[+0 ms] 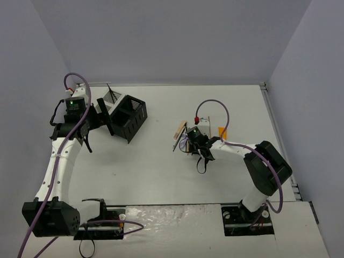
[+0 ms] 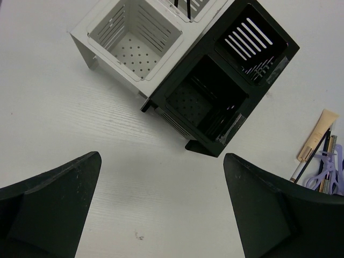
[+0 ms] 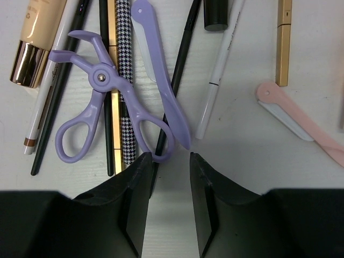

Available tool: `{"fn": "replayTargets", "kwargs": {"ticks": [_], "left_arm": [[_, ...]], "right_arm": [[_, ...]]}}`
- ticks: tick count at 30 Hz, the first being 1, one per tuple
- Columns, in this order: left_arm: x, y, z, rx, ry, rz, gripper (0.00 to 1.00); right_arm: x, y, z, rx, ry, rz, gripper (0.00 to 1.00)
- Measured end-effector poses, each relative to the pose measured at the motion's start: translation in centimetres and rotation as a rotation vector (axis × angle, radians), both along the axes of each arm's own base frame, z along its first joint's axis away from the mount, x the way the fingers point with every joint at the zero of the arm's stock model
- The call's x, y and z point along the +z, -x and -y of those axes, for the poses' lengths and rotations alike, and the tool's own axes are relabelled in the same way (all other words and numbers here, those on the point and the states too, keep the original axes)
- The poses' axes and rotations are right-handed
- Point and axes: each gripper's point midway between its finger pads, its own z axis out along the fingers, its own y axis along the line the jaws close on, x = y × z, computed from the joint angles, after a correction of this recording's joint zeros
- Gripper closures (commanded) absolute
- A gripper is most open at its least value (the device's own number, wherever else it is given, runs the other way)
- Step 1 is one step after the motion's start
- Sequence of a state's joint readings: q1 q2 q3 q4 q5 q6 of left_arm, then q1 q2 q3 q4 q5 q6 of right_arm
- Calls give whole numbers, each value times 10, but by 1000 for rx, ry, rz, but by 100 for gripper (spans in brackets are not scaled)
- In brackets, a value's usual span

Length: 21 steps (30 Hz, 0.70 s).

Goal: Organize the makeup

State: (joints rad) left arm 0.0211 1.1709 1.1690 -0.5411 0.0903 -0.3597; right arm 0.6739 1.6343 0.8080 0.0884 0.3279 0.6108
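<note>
The makeup lies in a loose pile (image 1: 180,136) at the table's middle. In the right wrist view I see a lilac looped curler (image 3: 99,105), a lilac razor (image 3: 161,80), a pink razor (image 3: 295,119), a beige tube (image 3: 37,35), a white pencil (image 3: 217,80), a houndstooth pencil (image 3: 124,80), a gold stick (image 3: 283,43) and a thin black pencil (image 3: 180,64). My right gripper (image 3: 169,158) hovers low over the pile, jaws narrowly open and empty, the black pencil's end under the left finger (image 3: 137,199). An orange tube (image 1: 222,132) lies beside the pile. My left gripper (image 2: 161,161) is wide open and empty, above bare table.
A white mesh box (image 2: 134,37) and a black mesh box (image 2: 226,80) stand joined at the back left, just beyond my left gripper (image 1: 103,120). Thin black sticks stand in the white box's far compartment (image 2: 185,6). Pile items show at the left wrist view's right edge (image 2: 317,134).
</note>
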Motion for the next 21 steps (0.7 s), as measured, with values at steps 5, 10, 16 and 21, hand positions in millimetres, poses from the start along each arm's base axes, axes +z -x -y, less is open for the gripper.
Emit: {"fn": "replayTargets", "kwargs": {"ticks": [5,10,16,21], "left_arm": [[0,0,3,-16,10,1,3],[0,0,4,-22,12,1,3],[0,0,5,-27,15,1,3],[0,0,6,-33,19,1,3]], "right_arm": [[-1,-1,-2,-9,-11,2,69],[-3,-2,-3,-16,-15,0,70],[-5,-2,-3,-23,-18,-3,70],[-8,1,1,-29,-3,-13,70]]}}
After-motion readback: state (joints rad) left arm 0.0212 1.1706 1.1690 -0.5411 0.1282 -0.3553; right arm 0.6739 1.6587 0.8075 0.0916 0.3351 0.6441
